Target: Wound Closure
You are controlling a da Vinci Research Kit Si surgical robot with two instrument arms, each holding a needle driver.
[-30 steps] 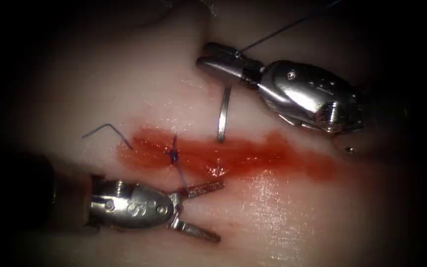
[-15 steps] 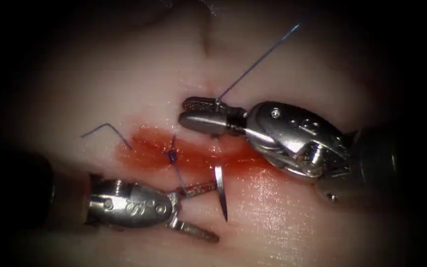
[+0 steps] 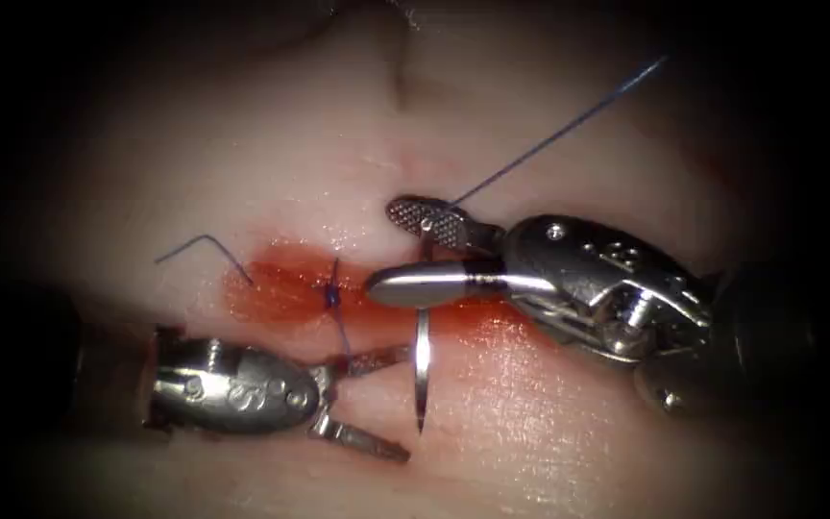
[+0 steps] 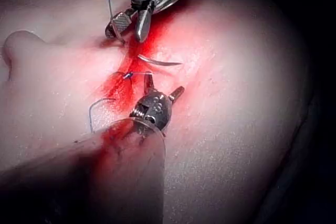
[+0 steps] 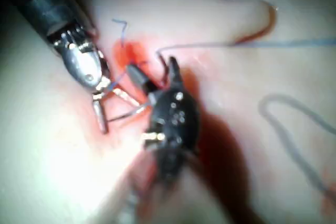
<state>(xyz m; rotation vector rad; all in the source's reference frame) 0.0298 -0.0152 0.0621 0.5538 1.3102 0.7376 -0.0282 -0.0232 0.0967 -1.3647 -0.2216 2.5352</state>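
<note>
The needle (image 3: 422,370) is seen passed through the tissue (image 3: 549,423) across the cut (image 3: 290,288), just right of the stitch already tied (image 3: 334,299). Its pointed end stands clear on the near lip, and its long axis runs across the cut, toward the viewer. The right tool (image 3: 410,252) lies over the needle's rear end with its jaws parted, so nothing is gripped; the thread (image 3: 559,125) runs up and away from that end toward the far right. The left tool (image 3: 377,404) rests on the near side, jaws spread and empty, its upper jaw just beside the exposed tip. The free point is judged to lie nearer the left tool, slightly to its right. A cut end of thread (image 3: 206,252) lies left of the stitch
</note>
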